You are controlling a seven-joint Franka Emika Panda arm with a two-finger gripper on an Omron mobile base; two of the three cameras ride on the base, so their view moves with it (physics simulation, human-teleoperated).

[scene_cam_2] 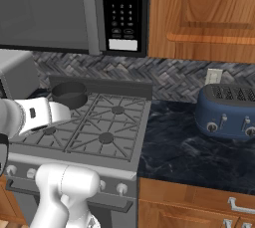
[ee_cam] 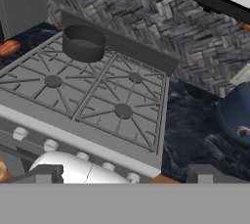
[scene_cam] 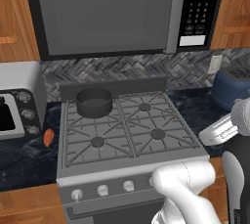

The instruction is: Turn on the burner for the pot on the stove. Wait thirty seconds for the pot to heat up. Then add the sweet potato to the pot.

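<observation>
The tool (ee_cam: 122,176) is seen held open and empty, short of the stove (ee_cam: 97,135); the knobs (ee_cam: 50,145) are found just ahead, below the pot (ee_cam: 84,43).

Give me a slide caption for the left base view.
Pot on the stove's back-left burner; sweet potato on the counter to its left.

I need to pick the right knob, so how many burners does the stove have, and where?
4: back left under the pot, back right, front left, front right, all on the stove.
</observation>
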